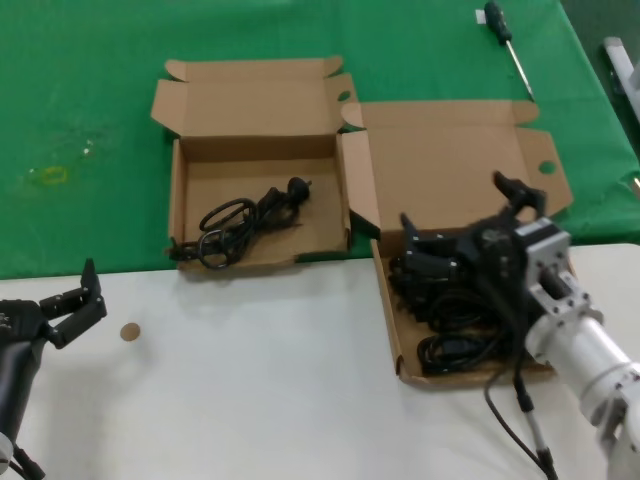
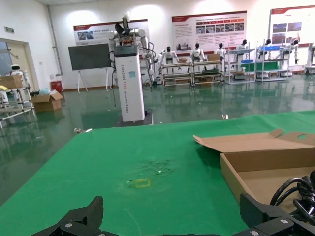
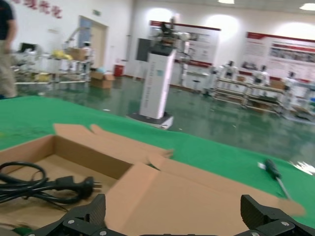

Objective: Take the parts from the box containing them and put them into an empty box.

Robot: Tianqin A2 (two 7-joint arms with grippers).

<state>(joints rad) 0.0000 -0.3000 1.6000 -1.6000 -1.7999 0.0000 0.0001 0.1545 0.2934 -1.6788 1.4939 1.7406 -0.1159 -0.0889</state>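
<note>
The box containing the parts (image 1: 390, 330) lies at the right and holds a heap of several black power cords (image 1: 450, 310). My right gripper (image 1: 462, 212) hangs just over that heap, open and empty; in the right wrist view (image 3: 174, 216) only the box's lid (image 3: 187, 196) shows between its fingertips. The smaller box (image 1: 178, 200) lies at the left with one looped cord (image 1: 245, 218) in it; this cord also shows in the right wrist view (image 3: 44, 187). My left gripper (image 1: 75, 300) is parked open over the white table at the front left, empty in its wrist view (image 2: 174, 216).
A screwdriver (image 1: 505, 40) lies on the green cloth at the back right. A small brown disc (image 1: 129, 332) sits on the white table near my left gripper. A faint yellow mark (image 1: 50, 175) is on the cloth at the left. The two boxes' flaps touch in the middle.
</note>
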